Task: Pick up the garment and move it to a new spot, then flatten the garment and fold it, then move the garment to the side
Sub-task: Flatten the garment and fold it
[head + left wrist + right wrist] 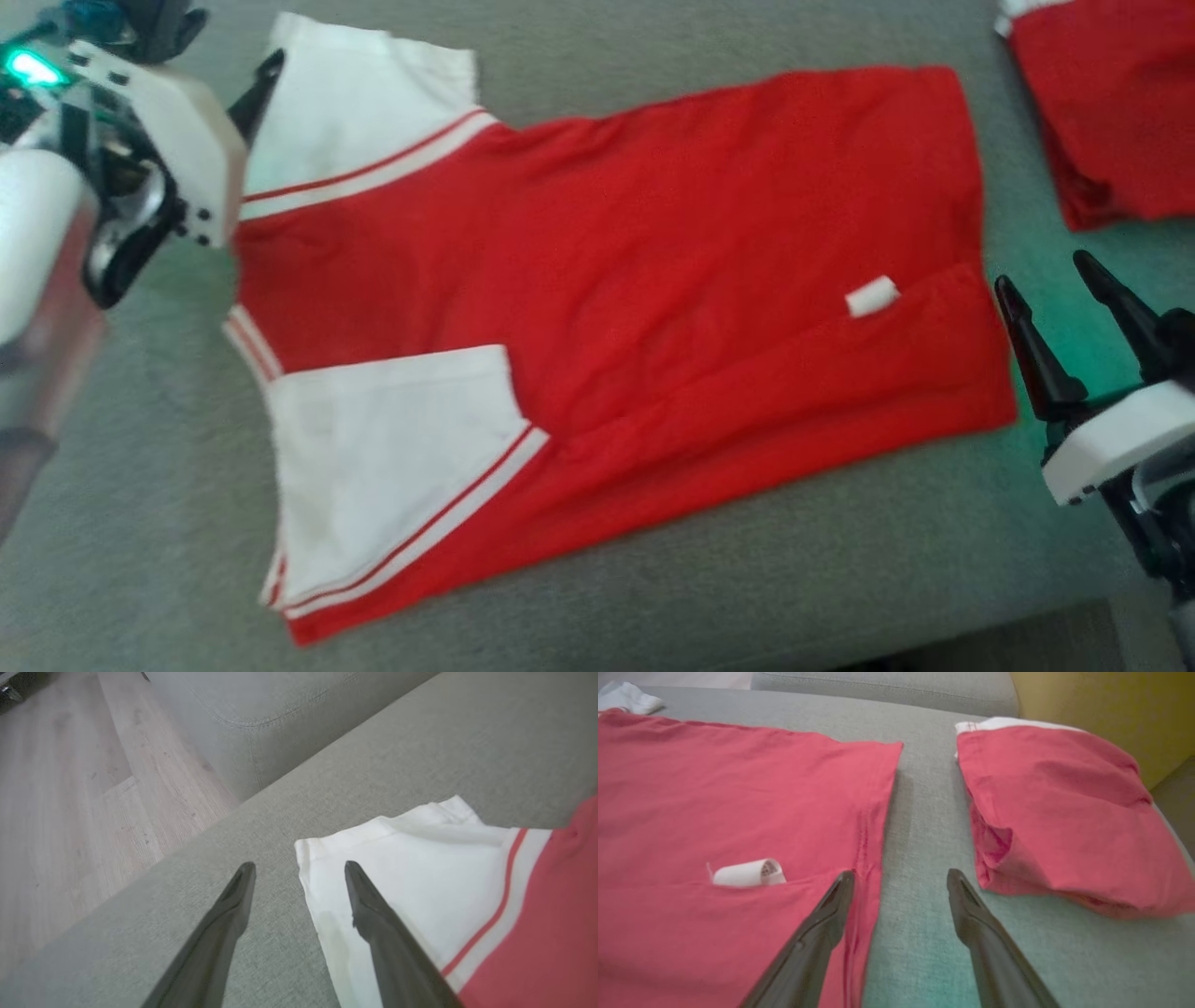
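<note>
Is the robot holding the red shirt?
No, nothing is held. Both hands are open: the left hand by the white sleeve of the shirt, the right hand by its hem.

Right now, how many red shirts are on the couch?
2. The spread-out shirt lies in the middle of the grey couch. The folded shirt sits apart, beyond its hem on the robot's right. More could lie outside the pictures.

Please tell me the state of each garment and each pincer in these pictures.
Red garment: spread flat, near side folded in.
White label: sticking out at the fold.
Second red garment: folded, lying apart.
Left pincer: open, empty.
Right pincer: open, empty.
</note>
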